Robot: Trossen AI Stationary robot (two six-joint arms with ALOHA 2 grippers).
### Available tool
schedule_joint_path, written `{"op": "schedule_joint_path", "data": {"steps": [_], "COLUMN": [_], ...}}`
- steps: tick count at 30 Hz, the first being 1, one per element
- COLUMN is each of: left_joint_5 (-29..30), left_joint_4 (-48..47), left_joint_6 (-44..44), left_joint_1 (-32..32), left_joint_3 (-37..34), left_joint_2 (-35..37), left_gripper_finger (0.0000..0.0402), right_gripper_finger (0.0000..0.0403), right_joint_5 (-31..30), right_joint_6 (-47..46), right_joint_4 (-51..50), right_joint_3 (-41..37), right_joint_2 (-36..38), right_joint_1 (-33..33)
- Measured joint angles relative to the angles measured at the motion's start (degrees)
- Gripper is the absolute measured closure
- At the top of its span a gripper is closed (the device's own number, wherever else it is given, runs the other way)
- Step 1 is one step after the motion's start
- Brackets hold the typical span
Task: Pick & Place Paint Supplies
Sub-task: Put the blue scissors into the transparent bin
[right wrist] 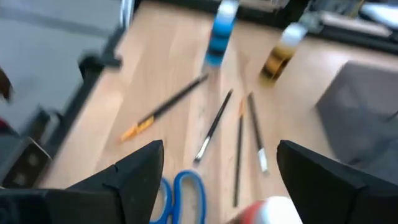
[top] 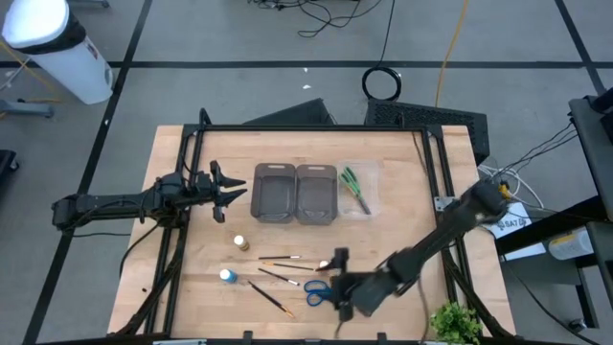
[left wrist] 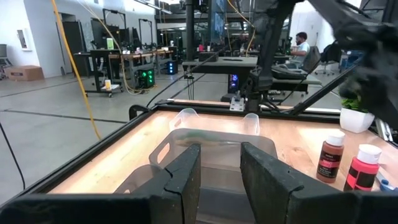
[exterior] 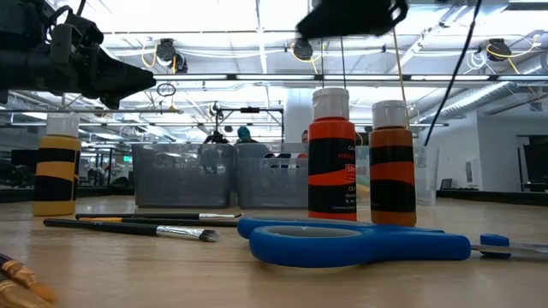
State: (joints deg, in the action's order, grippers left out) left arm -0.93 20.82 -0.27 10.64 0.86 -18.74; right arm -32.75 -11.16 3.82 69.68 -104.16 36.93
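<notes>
The right gripper point(top: 342, 285) hangs above the front of the table with its two dark fingers point(right wrist: 134, 171) spread wide and nothing between them; in its wrist view the bare gap looks down on the blue-handled scissors point(right wrist: 180, 196) and on thin dark-handled brushes point(right wrist: 214, 124) lying loosely side by side on the pale wood. From above, the scissors point(top: 317, 292) lie just beside that gripper on its left, and the orange paint bottle point(exterior: 331, 154) and the brown paint bottle point(exterior: 393, 162) stand upright close together right by it. Further left a long brush point(top: 273, 299) lies slanted near the front edge, with the small blue paint bottle point(top: 227, 276) and a yellowish bottle point(top: 240, 243) standing apart from each other in open wood. The left gripper point(top: 233, 192) hovers at the left side of the table, its fingers point(left wrist: 186, 177) held narrowly apart, gripping nothing, just beside the nearer of two grey rectangular plastic trays point(top: 274, 192) that sit touching side by side in the middle. A clear rectangular tray point(top: 359, 189) just right of them holds the green-handled scissors point(top: 352, 184). The wooden table point(top: 402, 206) is bare along the back rail, and a dark metal frame point(top: 287, 127) edges it
</notes>
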Motion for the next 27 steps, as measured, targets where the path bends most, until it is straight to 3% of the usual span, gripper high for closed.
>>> {"op": "schedule_joint_path", "data": {"steps": [4,10,19,27], "left_joint_5": [0.0,0.0,-0.02,-0.04], "left_joint_4": [0.0,0.0,0.0,0.0], "left_joint_6": [0.0,0.0,0.0,0.0], "left_joint_1": [0.01,0.02,0.0,0.02], "left_joint_3": [0.0,0.0,0.0,0.0], "left_joint_2": [-0.01,-0.01,0.01,-0.01], "left_gripper_finger": [0.0277,0.0277,0.0277,0.0277], "right_gripper_finger": [0.0106,0.0106,0.0106,0.0119], "right_joint_5": [3.02,9.2,12.02,12.05], "right_joint_6": [-0.17,-4.01,-12.37,-12.87], "right_joint_4": [-2.91,-4.13,-14.22,-14.38], "right_joint_3": [6.32,10.45,10.52,10.52], "right_joint_2": [-7.61,-12.96,-13.81,-13.79], "right_joint_1": [0.56,1.11,1.24,1.81]}}
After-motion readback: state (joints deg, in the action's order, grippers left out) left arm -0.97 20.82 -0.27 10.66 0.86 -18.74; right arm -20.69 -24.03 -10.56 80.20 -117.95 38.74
